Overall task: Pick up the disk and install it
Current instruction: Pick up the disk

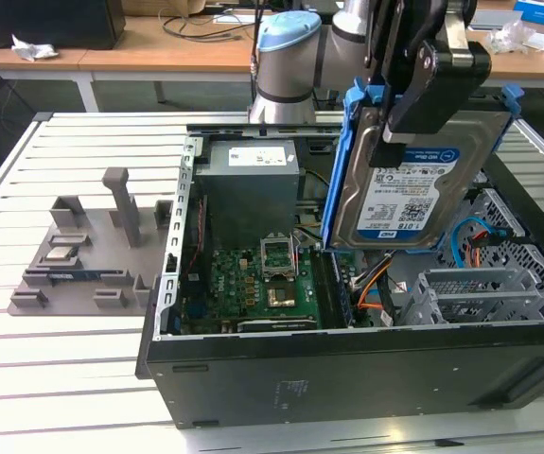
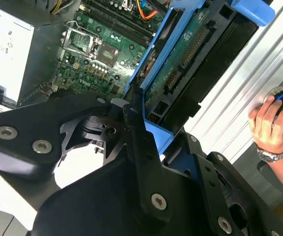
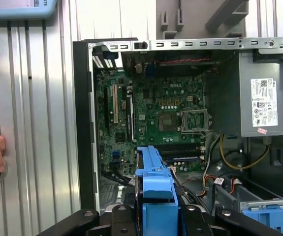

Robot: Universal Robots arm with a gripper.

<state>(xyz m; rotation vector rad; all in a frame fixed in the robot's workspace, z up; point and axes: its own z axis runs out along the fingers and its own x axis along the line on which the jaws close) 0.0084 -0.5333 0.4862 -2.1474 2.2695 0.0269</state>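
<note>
**One disk clamped above the open case**

I am holding the disk in my pincer, which is pressing shut on it, with one black finger lying across the labelled face. The disk is hanging in the air, standing nearly upright. Its label is facing the exterior camera and its blue side-rail frame is running along both edges. It is hovering over the part of the computer case at the exterior view's right, above the metal drive cage. The motherboard is lying exposed beside that cage, with the grey power supply behind it. In the second wrist view the green motherboard is showing. A grey fixture is sitting on the slatted desk, right beside the case. A person's hand is resting on a small dark rounded object.
</note>
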